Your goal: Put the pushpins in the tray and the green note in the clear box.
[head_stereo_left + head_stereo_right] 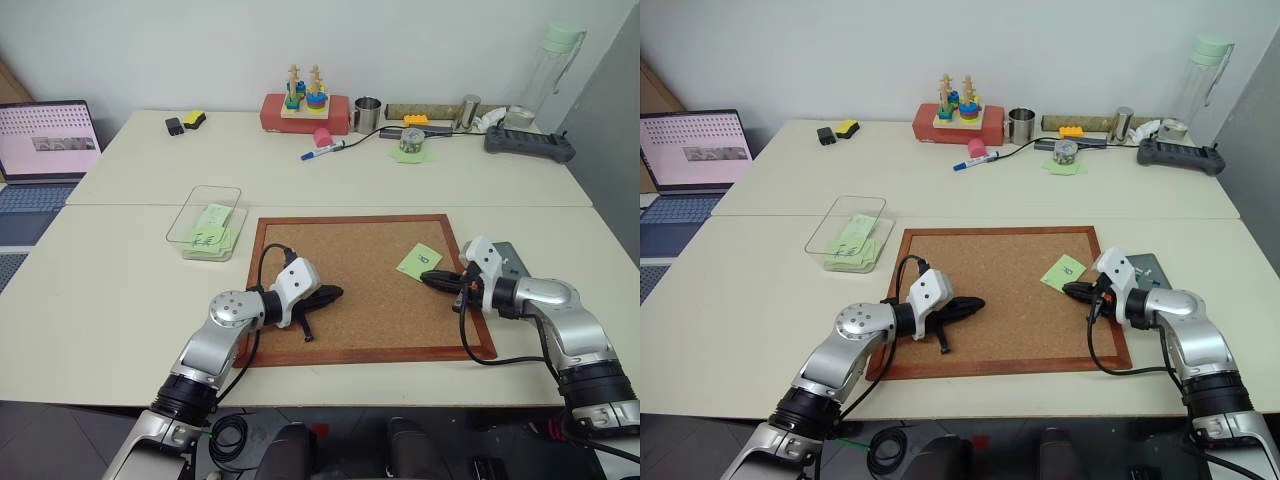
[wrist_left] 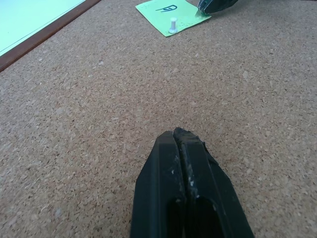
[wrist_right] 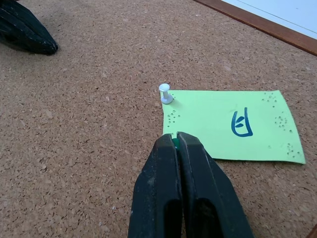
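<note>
The green note [image 3: 233, 124] lies flat on the corkboard [image 1: 370, 300] near its right edge, with one dark mark on it. A white pushpin [image 3: 165, 93] stands at one corner. My right gripper [image 3: 174, 138] is shut at the neighbouring corner, and a small dark green bit shows between its tips, apparently another pushpin's head. The dark grey tray [image 1: 515, 258] sits just right of the board, behind that gripper. My left gripper [image 1: 330, 294] is shut and empty over the board's left half. The clear box [image 1: 215, 190] stands left of the board with scribbled green notes inside.
A laptop [image 1: 45, 140] sits at the far left. Along the back of the table are a red box with a stacking toy [image 1: 305, 108], a metal cup [image 1: 367, 114], a marker [image 1: 322, 152], a bottle [image 1: 552, 70] and a black controller [image 1: 530, 145].
</note>
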Robot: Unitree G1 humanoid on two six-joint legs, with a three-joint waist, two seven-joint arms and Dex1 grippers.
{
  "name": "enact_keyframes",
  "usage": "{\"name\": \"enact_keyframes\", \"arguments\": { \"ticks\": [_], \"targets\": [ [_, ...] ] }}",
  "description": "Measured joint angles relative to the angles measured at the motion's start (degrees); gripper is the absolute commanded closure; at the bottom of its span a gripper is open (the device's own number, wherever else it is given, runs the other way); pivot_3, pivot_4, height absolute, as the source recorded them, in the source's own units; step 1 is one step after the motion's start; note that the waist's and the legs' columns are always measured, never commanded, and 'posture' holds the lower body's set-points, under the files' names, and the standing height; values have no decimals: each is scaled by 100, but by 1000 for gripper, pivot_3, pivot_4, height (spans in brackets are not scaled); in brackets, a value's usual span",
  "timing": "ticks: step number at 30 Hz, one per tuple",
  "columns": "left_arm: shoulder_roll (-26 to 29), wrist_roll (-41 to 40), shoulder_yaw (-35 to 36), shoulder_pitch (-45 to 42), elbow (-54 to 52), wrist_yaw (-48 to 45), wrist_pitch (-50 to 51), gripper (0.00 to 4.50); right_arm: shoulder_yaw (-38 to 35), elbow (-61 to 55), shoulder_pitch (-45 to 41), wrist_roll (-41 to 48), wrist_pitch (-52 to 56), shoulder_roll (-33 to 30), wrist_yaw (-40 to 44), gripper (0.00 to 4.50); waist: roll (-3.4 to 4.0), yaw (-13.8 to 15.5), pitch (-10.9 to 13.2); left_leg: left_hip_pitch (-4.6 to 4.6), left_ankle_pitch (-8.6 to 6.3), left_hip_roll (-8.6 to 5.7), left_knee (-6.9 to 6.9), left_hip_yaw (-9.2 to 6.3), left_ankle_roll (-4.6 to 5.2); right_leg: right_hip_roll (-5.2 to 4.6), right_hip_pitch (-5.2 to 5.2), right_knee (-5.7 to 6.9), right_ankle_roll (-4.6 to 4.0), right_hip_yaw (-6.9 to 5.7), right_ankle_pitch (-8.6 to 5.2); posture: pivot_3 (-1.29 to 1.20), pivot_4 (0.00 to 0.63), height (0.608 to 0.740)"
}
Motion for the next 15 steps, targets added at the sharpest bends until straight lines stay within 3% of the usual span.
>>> {"name": "enact_keyframes", "arguments": {
  "ticks": [15],
  "targets": [
    [12,0,-4,0,-7,2,1,4500,-436,-451,-68,795,871,53,-79,4493,0,2,0,-1,0,0,0,-1,0,0,-1,0,0,0,0,0,150,740]
  ]
}}
